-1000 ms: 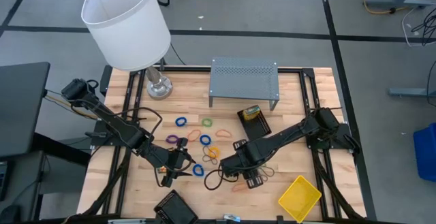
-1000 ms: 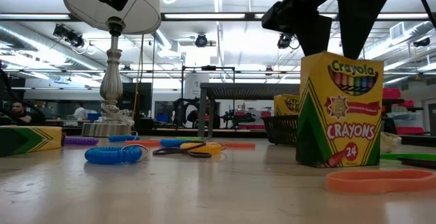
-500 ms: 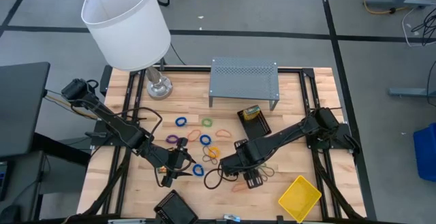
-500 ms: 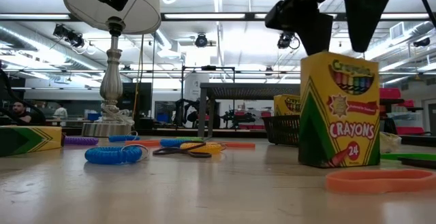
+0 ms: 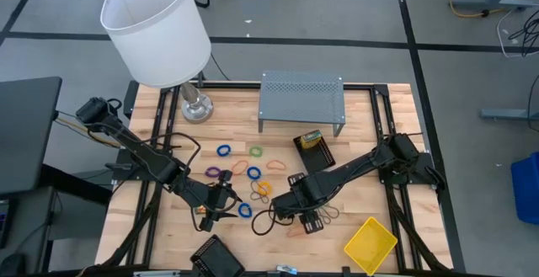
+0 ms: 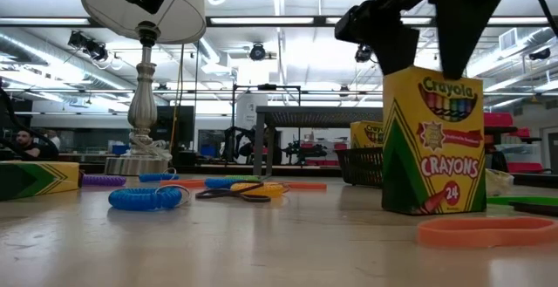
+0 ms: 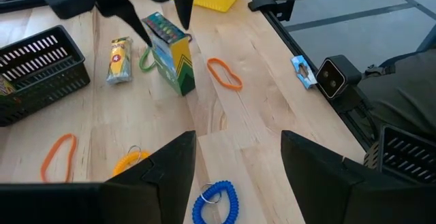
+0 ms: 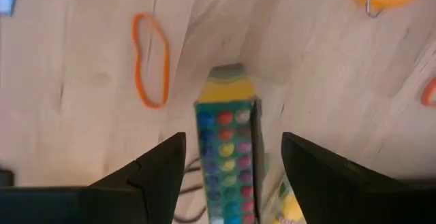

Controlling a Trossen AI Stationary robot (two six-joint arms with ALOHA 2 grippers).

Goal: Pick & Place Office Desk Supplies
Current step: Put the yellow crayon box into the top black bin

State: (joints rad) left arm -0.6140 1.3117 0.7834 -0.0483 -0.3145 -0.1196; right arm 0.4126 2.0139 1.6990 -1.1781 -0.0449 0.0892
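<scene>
A yellow-and-green crayon box (image 6: 433, 143) stands upright on its bottom end near the table's near edge, and shows too as the crayon box (image 7: 174, 60). My right gripper (image 8: 231, 163) hangs open over it, pointing down. One finger stands on each side of the box top (image 8: 226, 125), with gaps showing. My left gripper (image 5: 221, 203) is open just left of it, above a blue coiled band (image 7: 214, 200), touching nothing. Coloured bands (image 5: 253, 172) lie scattered mid-table. An orange loop (image 6: 488, 230) lies beside the box.
A black mesh tray (image 5: 313, 149) holding another crayon box sits in front of the grey shelf (image 5: 301, 100). A yellow tray (image 5: 370, 243) lies at the near right, a black tray (image 5: 217, 256) at the near edge, and the lamp (image 5: 156, 29) at the far left. Another crayon box (image 6: 35, 180) lies flat.
My right gripper has opened a little wider, at the same height, its fingers beside the top of the upright crayon box. The box has stayed standing in the same spot. The left arm has kept still.
</scene>
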